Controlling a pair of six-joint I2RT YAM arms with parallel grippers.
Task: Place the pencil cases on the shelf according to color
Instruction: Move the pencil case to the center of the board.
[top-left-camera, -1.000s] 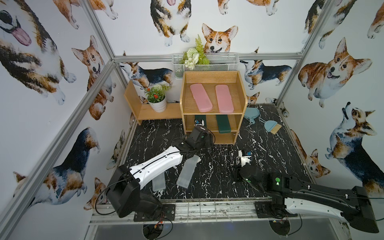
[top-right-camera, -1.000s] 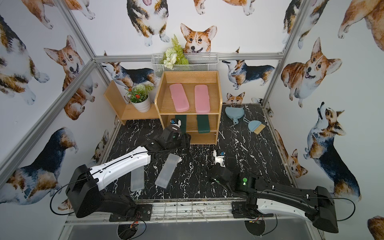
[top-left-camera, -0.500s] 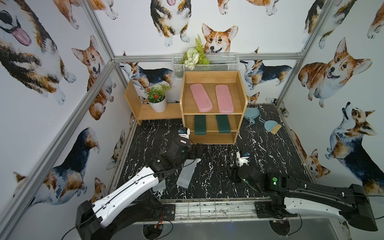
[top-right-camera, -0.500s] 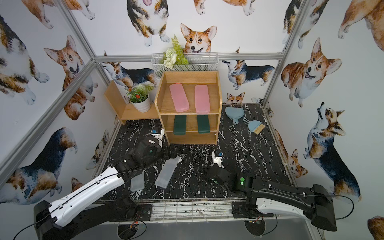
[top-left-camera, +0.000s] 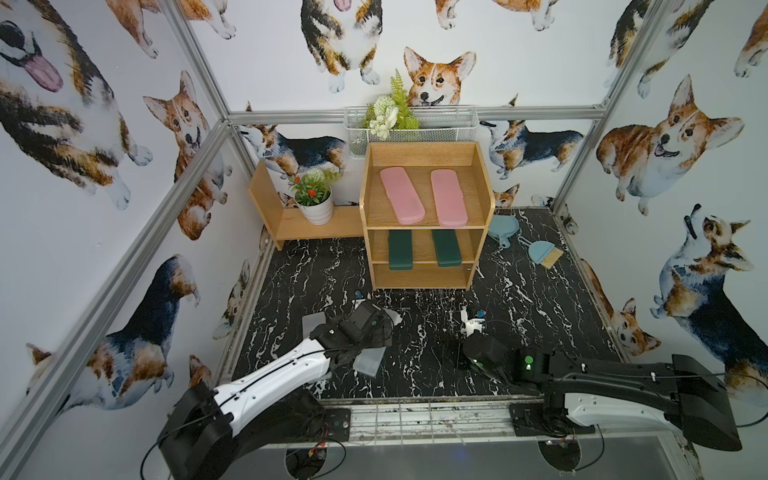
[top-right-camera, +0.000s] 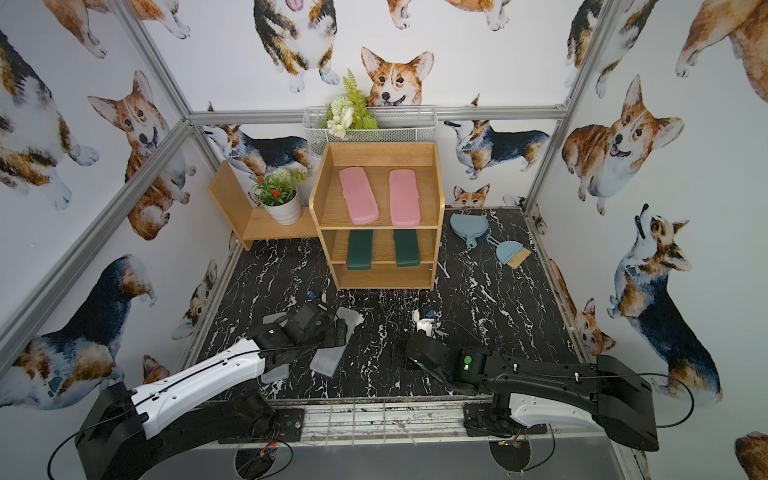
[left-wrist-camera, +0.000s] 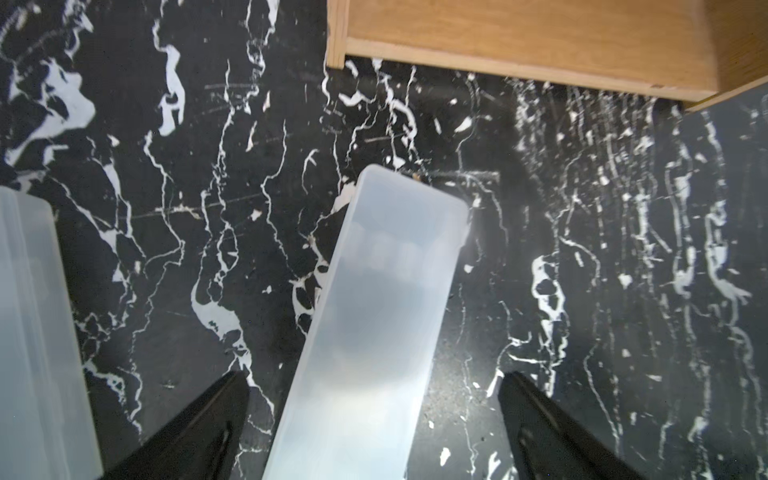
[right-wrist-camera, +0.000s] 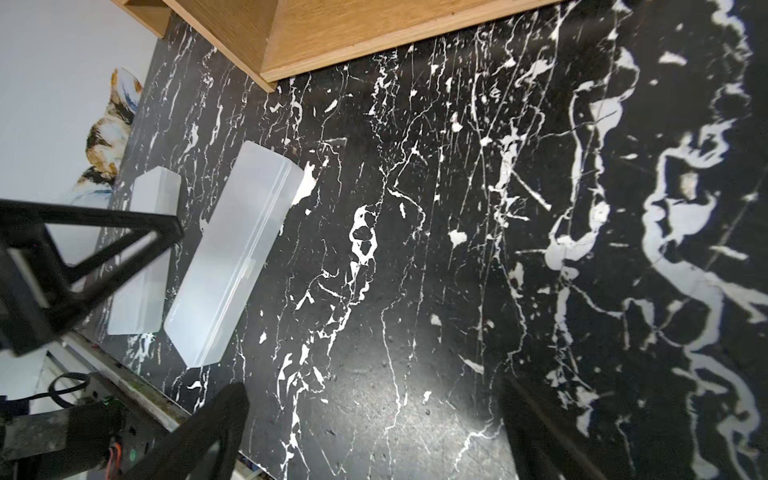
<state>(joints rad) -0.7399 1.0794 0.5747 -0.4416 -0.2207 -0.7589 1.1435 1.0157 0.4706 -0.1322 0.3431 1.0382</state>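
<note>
- Top views first, head count: six pencil cases in all. Two pink pencil cases (top-left-camera: 402, 196) (top-left-camera: 448, 197) lie side by side on the top tier of the one shelf (top-left-camera: 422, 155), upper middle of the frame. Two dark green pencil cases (top-left-camera: 400, 250) (top-left-camera: 446, 248) sit on the tier below.
- Two frosted pencil cases (right-wrist-camera: 237, 257) (right-wrist-camera: 145, 249) lie near each other on the black marble tabletop (top-left-camera: 540, 316), left of centre in the right wrist view.
- In both top views the left arm (top-left-camera: 282, 370) covers most of the frosted pair. Only ends and corners peek out, lower middle of the frame.
- Left gripper (left-wrist-camera: 374, 376): fingers spread wide either side of one frosted case at the bottom of the left wrist view, with gaps on both sides, gripping nothing. The second case is cut off at that frame's left edge.
- Right gripper (right-wrist-camera: 372, 385): fingers wide apart over bare marble, nothing between them, tips pretty blurry.
- Versus a second ago: the left arm was stretched up to the shelf's middle tier by the left green case, and now it's back over the frosted pair. The right arm (top-left-camera: 615, 370) is roughly where it was.
</note>
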